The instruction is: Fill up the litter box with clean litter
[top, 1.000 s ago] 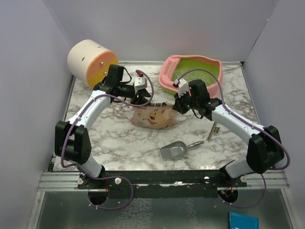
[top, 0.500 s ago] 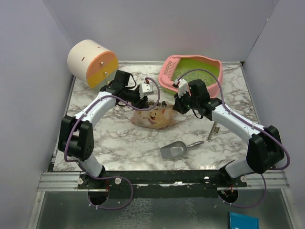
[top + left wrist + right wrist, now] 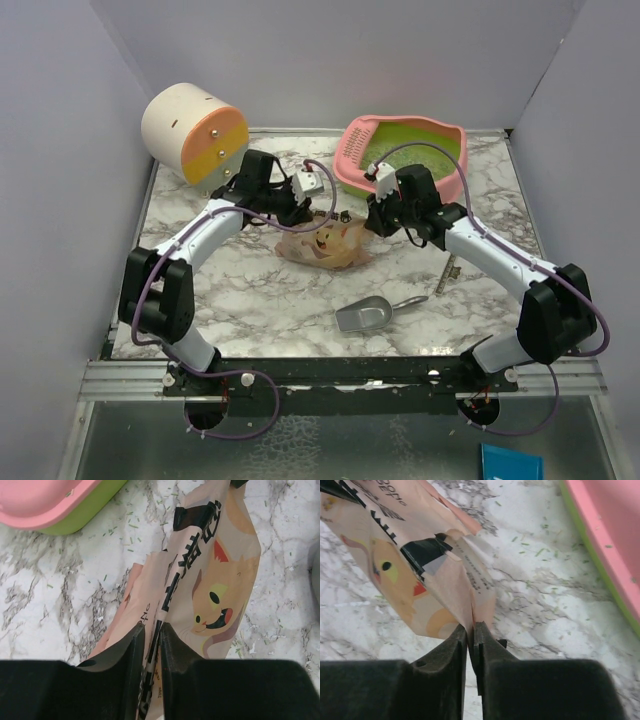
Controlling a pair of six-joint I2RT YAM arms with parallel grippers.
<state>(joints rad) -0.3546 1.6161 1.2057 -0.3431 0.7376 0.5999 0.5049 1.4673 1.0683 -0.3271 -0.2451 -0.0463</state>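
Top external view: left fingers point(image 3: 140, 641) and right fingers point(image 3: 461, 636) each pinch the bag's point(image 3: 325, 246) edge, litter box point(image 3: 352, 152) just beyond them. Thin film could slip free, dropping the bag onto the desk point(image 3: 230, 290).

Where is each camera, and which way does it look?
Top: high behind the robot, looking down at the table, bag and litter box; left arm and right arm show.
Left wrist: on the left arm, looking down; left end effector pinches the bag.
Right wrist: on the right arm, looking down; right end effector pinches the bag's corner.
Shared: all three see the bag and litter box.
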